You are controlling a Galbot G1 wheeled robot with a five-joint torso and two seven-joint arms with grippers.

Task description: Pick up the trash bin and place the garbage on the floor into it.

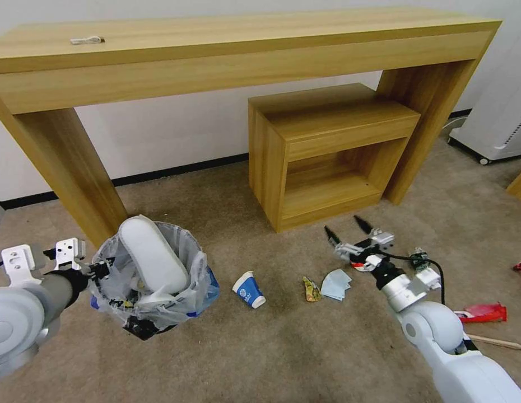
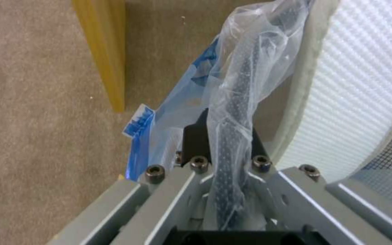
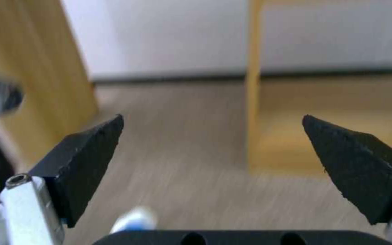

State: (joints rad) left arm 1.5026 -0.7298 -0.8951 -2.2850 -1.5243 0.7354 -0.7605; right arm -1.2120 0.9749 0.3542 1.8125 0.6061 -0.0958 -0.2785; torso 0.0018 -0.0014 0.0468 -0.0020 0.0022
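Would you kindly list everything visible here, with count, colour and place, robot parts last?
trash bin: one, black with clear liner, held off the carpet at left
slipper: one, white, standing in the bin
paper cup: one, blue-white, on its side on the carpet
mask: one, pale blue, on the carpet
wrappers: red, on the carpet at right
stick: one, wooden, far right
console table: one, light wood, by the wall
cabinet: one, light wood, under it
left gripper: shut on the bin's rim
right gripper: open, above the mask
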